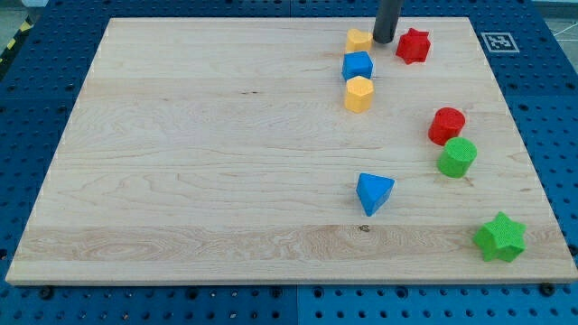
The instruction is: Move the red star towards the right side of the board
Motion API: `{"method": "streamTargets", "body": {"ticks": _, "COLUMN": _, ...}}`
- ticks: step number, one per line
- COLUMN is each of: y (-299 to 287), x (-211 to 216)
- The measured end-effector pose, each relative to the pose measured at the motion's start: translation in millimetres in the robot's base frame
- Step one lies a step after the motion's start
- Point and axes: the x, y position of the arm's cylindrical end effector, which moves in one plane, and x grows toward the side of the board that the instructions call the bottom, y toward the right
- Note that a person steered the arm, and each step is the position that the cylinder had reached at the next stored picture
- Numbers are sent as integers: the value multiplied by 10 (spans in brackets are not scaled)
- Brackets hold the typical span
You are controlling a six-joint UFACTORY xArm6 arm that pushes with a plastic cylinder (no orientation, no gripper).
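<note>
The red star point(414, 45) lies near the view's top, right of centre, on the wooden board point(199, 162). My tip point(383, 41) is a dark rod coming down from the view's top; its end stands just left of the red star, between it and a small yellow block point(358, 40). Whether the tip touches the star cannot be told.
Below the small yellow block lie a blue cube point(358, 65) and a yellow hexagonal block point(358, 93). A red cylinder point(446, 125) and a green cylinder point(457, 157) sit at the right. A blue triangular block point(374, 192) lies lower centre. A green star point(499, 237) is at lower right.
</note>
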Motion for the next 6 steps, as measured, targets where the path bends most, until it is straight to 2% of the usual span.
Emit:
{"method": "streamTargets", "body": {"ticks": 3, "y": -246, "x": 2}}
{"method": "streamTargets", "body": {"ticks": 4, "y": -7, "x": 72}}
{"method": "streamTargets", "body": {"ticks": 5, "y": 294, "x": 297}}
{"method": "streamTargets", "body": {"ticks": 6, "y": 335, "x": 628}}
